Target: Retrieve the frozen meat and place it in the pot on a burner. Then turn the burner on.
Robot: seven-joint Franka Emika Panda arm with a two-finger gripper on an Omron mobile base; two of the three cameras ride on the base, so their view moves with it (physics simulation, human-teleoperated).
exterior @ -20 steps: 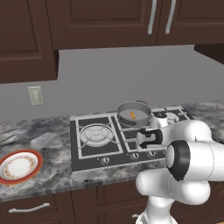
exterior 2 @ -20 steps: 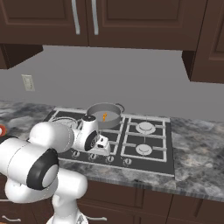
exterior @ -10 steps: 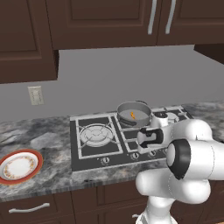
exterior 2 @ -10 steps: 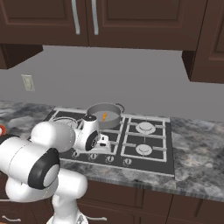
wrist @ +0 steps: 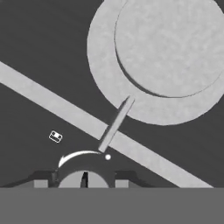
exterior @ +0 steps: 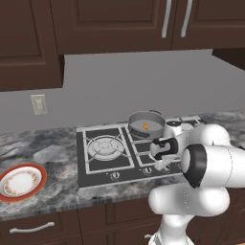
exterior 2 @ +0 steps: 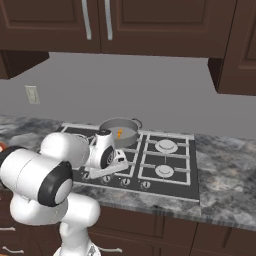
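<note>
My arm folds forward and low over the front edge of the black cooktop (exterior: 105,165), elbow bulging toward the cameras, my claw (exterior: 165,165) pointing down at the row of control knobs (exterior 2: 125,182). From the left side I see the wrist just in front of the pot (exterior: 145,125); from the right, the same claw (exterior 2: 107,172) sits below the pot (exterior 2: 119,131). The frozen meat (exterior: 145,126) lies inside the pot on its burner (exterior 2: 131,145). My hand camera looks straight down on a knob (wrist: 85,171) between my fingertips, with a silver burner cap (wrist: 170,48) beyond. Whether my claw grips the knob, I cannot tell. The left view takes in the plate (exterior: 21,182).
</note>
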